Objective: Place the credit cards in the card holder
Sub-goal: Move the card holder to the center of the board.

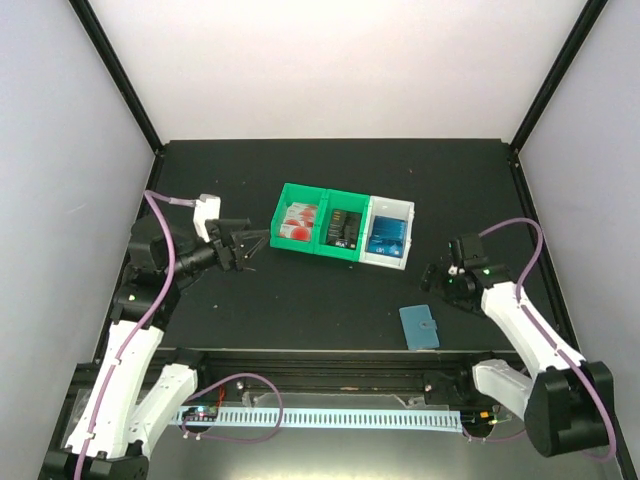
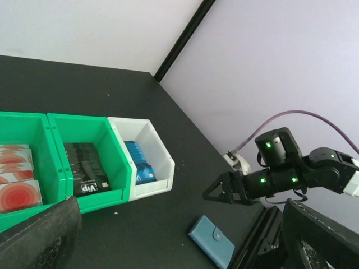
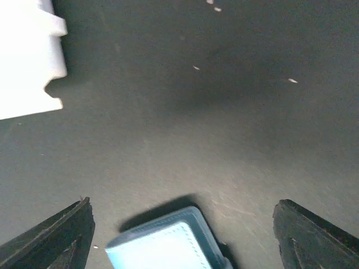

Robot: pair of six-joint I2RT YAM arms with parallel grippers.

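At the far left, left gripper [image 1: 247,243] with fingers [image 2: 39,238] spread wide, pinching nothing, tips turned toward the row of bins just beside it

Next, first green bin [image 1: 302,190] with red-and-white cards [image 1: 300,220] lying inside. Touching its right side, second green bin [image 1: 347,195] with black cards [image 1: 345,228] stacked in it. Pressed against that, white bin [image 1: 392,205] with blue cards [image 1: 387,238] in it. All three bins side by side on the black table [image 1: 300,300], roughly mid-depth

Further right and nearer the front edge, card holder [image 1: 420,326], teal-blue, folded closed, lying flat on the table with its snap tab showing, well apart from every card and clear of the bins

Farthest right, right gripper [image 1: 435,278], hanging just behind the card holder, its fingers [image 3: 50,235] wide apart and gripping nothing. In the right wrist view, one corner of the card holder between the two fingers, touched by neither
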